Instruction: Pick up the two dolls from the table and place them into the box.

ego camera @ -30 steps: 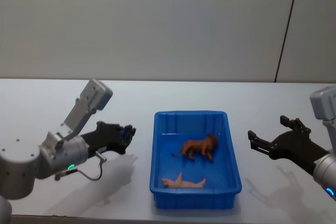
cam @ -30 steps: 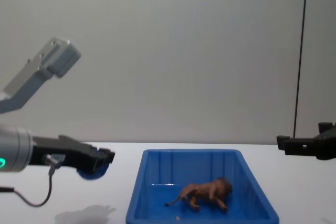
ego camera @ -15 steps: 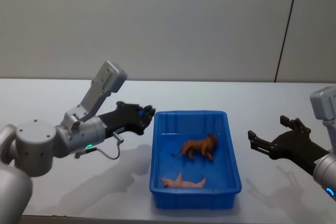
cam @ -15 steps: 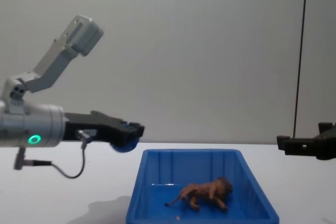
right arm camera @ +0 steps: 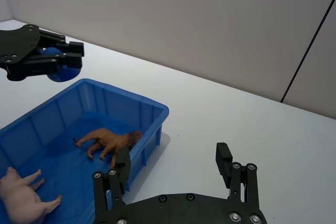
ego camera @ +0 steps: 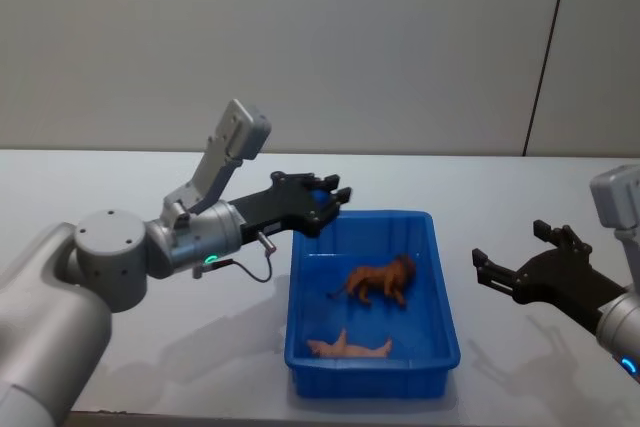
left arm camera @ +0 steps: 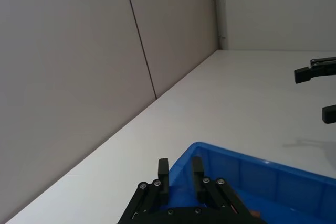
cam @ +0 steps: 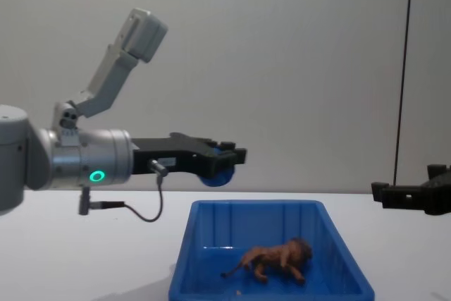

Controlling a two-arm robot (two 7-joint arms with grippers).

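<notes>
Two toys are already lying inside the blue box (ego camera: 440,292): a brown lion (ego camera: 380,280) standing near the middle of the floor, and a pale pink animal (ego camera: 348,347) lying on its side toward the near wall. One further item, a rounded blue figure (cam: 215,176), is hanging in the air, still between the opening fingers of the left gripper (ego camera: 322,199), which is reaching in from the left and hovering above the box's far left corner; in the right wrist view the blue figure (right arm camera: 62,70) is showing clearly above the rim. Right gripper (ego camera: 510,267) is hanging idle over the bare table (ego camera: 120,347) well to the right of the box, its jaws spread and carrying nothing. Step in hand, as judged: the release of the blue figure into the box, now under way. Next move, as judged: the left gripper is needing to finish parting its fingers so that the figure drops into the box. Risk noted: a release this close to the far left corner could be letting the round figure strike the rim and roll off onto the table.
</notes>
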